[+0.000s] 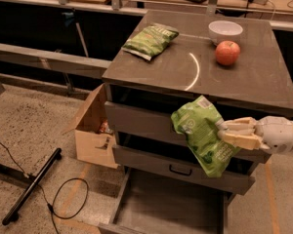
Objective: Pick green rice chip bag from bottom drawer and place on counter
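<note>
My gripper (230, 133) comes in from the right and is shut on the green rice chip bag (202, 133), a bright light-green crinkly pouch. The bag hangs in the air in front of the upper drawers, just below the front edge of the counter (161, 65). The bottom drawer (171, 206) is pulled out below it, and its grey floor shows bare. The counter top is dark with a pale curved arc.
On the counter lie a darker olive-green chip bag (150, 39) at the back left, a white bowl (225, 31) and a red apple (227, 52) at the back right. A cardboard box (94, 130) stands left of the cabinet. A black stand and cable (34, 186) lie on the floor.
</note>
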Controlling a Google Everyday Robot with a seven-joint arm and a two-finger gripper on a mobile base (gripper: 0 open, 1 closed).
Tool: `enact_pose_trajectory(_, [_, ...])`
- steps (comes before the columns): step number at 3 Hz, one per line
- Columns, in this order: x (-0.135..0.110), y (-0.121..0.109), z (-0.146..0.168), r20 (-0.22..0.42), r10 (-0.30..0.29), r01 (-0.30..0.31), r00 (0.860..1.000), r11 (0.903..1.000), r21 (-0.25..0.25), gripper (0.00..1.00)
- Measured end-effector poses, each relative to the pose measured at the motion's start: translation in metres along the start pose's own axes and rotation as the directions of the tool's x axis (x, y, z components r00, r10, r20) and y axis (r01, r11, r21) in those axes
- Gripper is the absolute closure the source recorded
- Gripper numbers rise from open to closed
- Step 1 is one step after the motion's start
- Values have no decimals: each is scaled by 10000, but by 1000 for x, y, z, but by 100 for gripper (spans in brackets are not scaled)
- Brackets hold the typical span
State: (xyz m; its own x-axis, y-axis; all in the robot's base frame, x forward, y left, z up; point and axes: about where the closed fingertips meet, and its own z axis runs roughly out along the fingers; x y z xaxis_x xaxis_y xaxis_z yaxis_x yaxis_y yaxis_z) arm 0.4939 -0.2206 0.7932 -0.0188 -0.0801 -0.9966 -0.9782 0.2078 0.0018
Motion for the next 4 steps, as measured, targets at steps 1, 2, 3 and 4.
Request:
enact_pose_trajectory(1, [-24, 3, -13, -55, -96, 98, 9999, 9993, 365, 100])
enact_pose_trajectory(2, [-56, -2, -23, -495, -138, 158, 9987, 9991, 398, 100])
enact_pose_trajectory(3, [-85, -27, -30, -872, -58, 98, 9962, 9989, 456, 100])
enact_pose_trajectory(4, [-105, -67, -33, -1291, -61, 150, 9916, 9975, 686, 100])
